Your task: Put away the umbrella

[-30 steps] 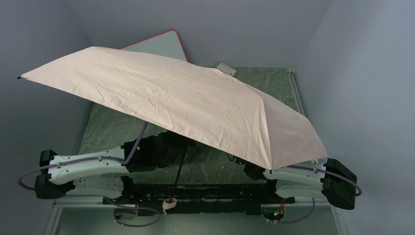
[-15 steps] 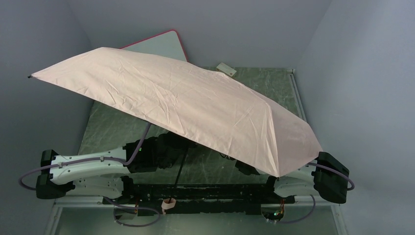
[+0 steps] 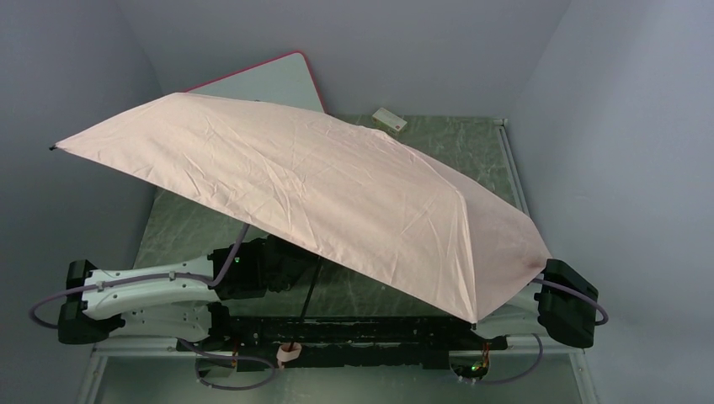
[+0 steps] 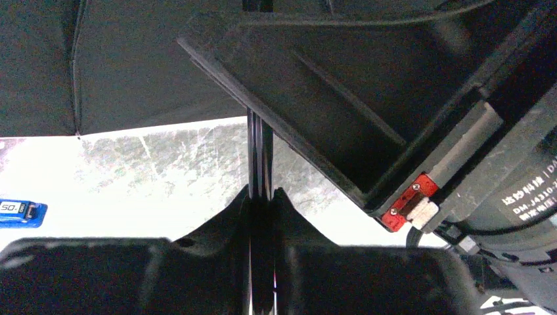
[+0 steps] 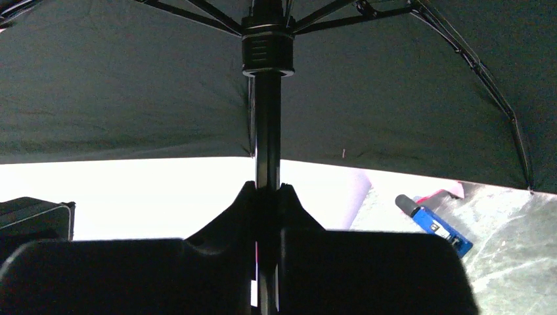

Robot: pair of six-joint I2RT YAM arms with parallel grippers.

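Note:
The umbrella (image 3: 320, 194) stands open, its pale pink canopy tilted down to the right over most of the table. Its black shaft (image 3: 310, 290) runs down to the pale handle (image 3: 290, 352) at the near edge. In the left wrist view my left gripper (image 4: 261, 193) is shut on the shaft (image 4: 259, 151). In the right wrist view my right gripper (image 5: 267, 187) is shut on the shaft (image 5: 267, 131), just below the black runner (image 5: 267, 49) where the ribs meet. From above, the canopy hides both grippers.
A pink-framed whiteboard (image 3: 269, 80) leans on the back wall, with a small white object (image 3: 389, 119) on the table near it. A blue marker (image 5: 433, 223) and a blue tag (image 4: 20, 212) lie on the green tabletop (image 3: 185, 223). The side walls stand close to the canopy's tips.
The canopy has swung: its left tip has moved right and down, and its right edge has dropped. My right arm has slid further under it, and its jaws have closed on the shaft.

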